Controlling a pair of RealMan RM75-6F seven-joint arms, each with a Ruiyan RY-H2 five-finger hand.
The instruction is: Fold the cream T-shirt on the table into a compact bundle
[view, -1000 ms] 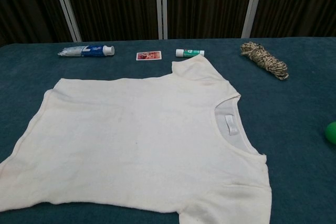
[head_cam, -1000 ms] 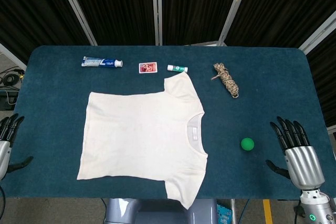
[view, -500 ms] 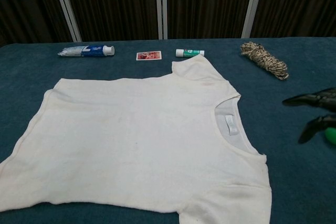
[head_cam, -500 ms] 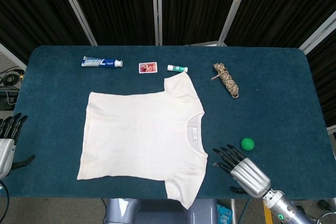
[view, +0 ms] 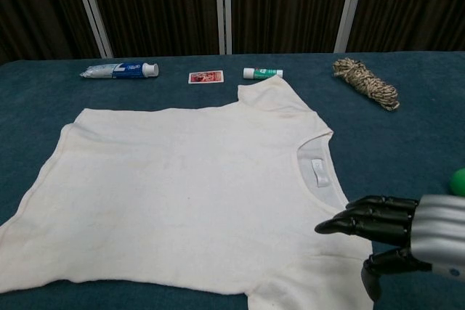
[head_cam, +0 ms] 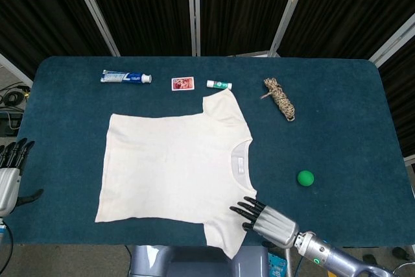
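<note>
The cream T-shirt (head_cam: 175,170) lies flat and spread on the blue table, collar to the right, hem to the left; in the chest view the cream T-shirt (view: 189,186) fills the foreground. My right hand (head_cam: 264,220) hovers at the near sleeve by the table's front edge, fingers apart and pointing left, holding nothing. The chest view shows that right hand (view: 396,237) over the sleeve's right edge. At the far left edge my left hand (head_cam: 9,173) stays off the cloth, fingers spread and empty.
Along the far side lie a toothpaste tube (head_cam: 126,77), a small red card (head_cam: 183,84), a green-capped stick (head_cam: 219,84) and a coil of rope (head_cam: 279,98). A green ball (head_cam: 305,178) rests right of the shirt.
My right hand has swept left from the table's right edge, past the green ball, to the shirt's near sleeve. The left hand and the shirt have barely moved.
</note>
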